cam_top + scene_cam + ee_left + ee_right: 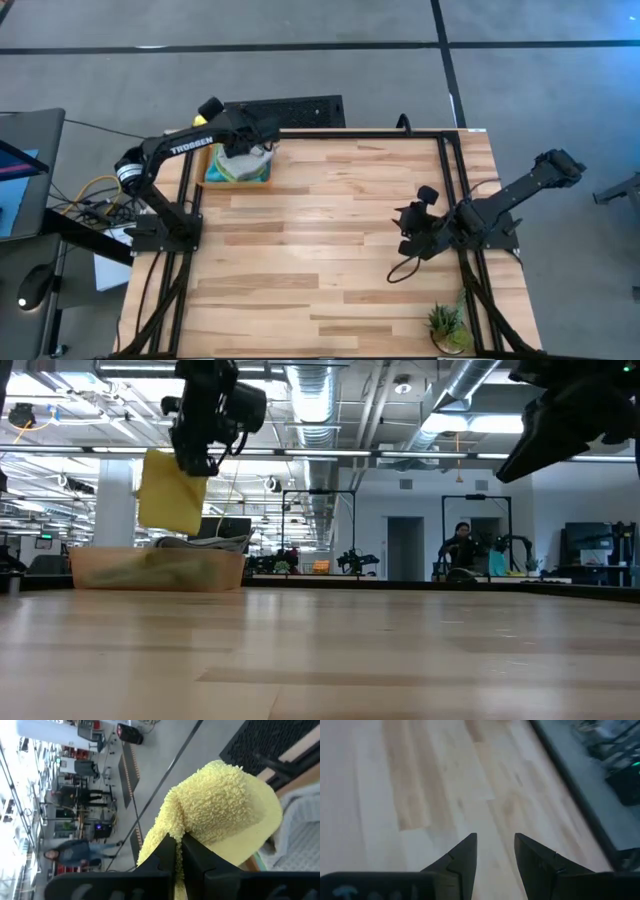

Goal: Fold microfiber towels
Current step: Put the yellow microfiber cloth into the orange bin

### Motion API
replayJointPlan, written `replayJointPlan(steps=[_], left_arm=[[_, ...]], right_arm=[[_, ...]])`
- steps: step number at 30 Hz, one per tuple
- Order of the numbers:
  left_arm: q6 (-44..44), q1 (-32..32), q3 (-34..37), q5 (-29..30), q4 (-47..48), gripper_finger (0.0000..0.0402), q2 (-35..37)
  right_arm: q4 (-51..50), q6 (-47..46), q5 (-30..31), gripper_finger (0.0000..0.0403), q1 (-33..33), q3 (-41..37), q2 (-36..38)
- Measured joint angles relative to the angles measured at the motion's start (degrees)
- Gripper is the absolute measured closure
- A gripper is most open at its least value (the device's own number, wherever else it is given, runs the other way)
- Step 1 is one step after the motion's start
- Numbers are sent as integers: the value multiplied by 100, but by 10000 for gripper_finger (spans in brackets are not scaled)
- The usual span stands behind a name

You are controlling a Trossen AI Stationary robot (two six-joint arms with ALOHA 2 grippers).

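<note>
High view first, starting on the left: the left gripper [243, 143] is up over the far left corner of the table [330, 250], right above the bin [238, 170] where the rest of the towels [246, 163] sit heaped. Its fingers are clamped tight on the yellow towel [172, 490], and the low view shows that cloth hanging clear of the bin, long axis straight down from the pinch, bottom edge above the bin's rim. The left wrist view confirms it: yellow pile bunched over the pinched fingers. So the cloth lies directly under the claw, and by my read the next move is to let it go over the bin. Watch the bin's near wall and the table's black frame [445, 180] at the far edge; a trailing corner could snag. Moving right: the right gripper [412, 232] waits low near the right edge, fingers parted with nothing between them, well apart from the towel. A small plant [447, 325] sits at the near right corner.
</note>
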State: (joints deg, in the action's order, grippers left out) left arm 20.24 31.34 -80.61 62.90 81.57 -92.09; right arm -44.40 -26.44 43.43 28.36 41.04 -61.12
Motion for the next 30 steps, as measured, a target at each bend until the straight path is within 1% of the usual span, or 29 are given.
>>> replayJointPlan(steps=[3,7,12,16,19,22,28,30], left_arm=[[398,-61,323,-20,31,401,-2],[739,-239,629,-388,-55,401,-2],[657,-618,812,-750,-658,401,-2],[233,-816,840,-1375,-1497,401,-2],[-22,-878,840,-1678,-1953,401,-2],[55,-890,840,-1928,-2121,401,-2],[336,-886,840,-2520,-2134,401,-2],[487,-886,840,-2700,-2159,394,-2]], right_arm=[[4,5,255,248,-71,0,0],[4,13,297,248,-184,0,0],[-7,12,296,248,-225,0,0],[-7,11,296,248,-225,0,0],[-9,11,296,248,-225,0,0],[-11,9,255,248,-223,0,0],[-32,11,156,248,-214,0,0],[-63,10,151,248,-214,0,0]])
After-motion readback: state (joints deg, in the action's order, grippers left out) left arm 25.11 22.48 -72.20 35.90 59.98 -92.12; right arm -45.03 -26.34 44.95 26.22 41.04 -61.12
